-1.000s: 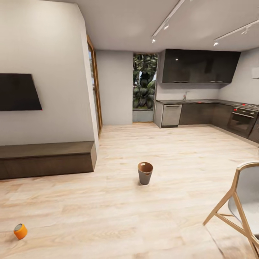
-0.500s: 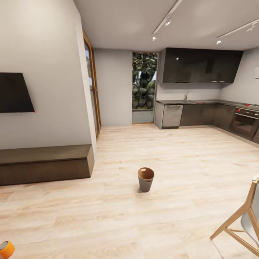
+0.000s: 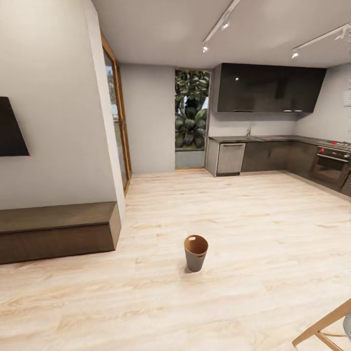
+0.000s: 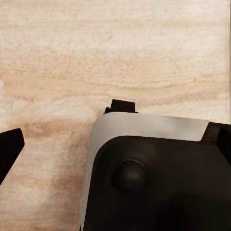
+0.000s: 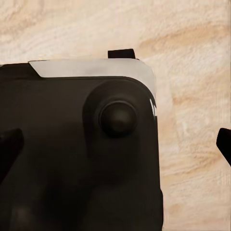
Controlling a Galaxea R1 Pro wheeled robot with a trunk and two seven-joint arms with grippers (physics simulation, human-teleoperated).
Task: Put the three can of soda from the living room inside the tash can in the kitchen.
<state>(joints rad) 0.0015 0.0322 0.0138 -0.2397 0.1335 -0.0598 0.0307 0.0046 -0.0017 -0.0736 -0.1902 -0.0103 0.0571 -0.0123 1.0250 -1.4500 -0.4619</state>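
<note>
- head view is sliding right as i am turning: the orange soda can is no longer in sight.
- small grey tapered bin with a copper-brown inside (image 3: 196, 252) is standing upright on the pale wood floor (image 3: 243, 219), ahead, short of the dark kitchen cabinets (image 3: 273, 155).
- both grippers are looking spread and empty.

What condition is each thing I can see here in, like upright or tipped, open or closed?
Trash can: upright on the wood floor, open-topped; contents cannot be seen.
Oven: door closed.
Upper cupboards: doors closed.
Wall TV: screen dark.
Ceiling spotlights: lit.
Dark bench: sits against the wall.
Wooden chair: only a leg visible; standing, as far as can be told.
</note>
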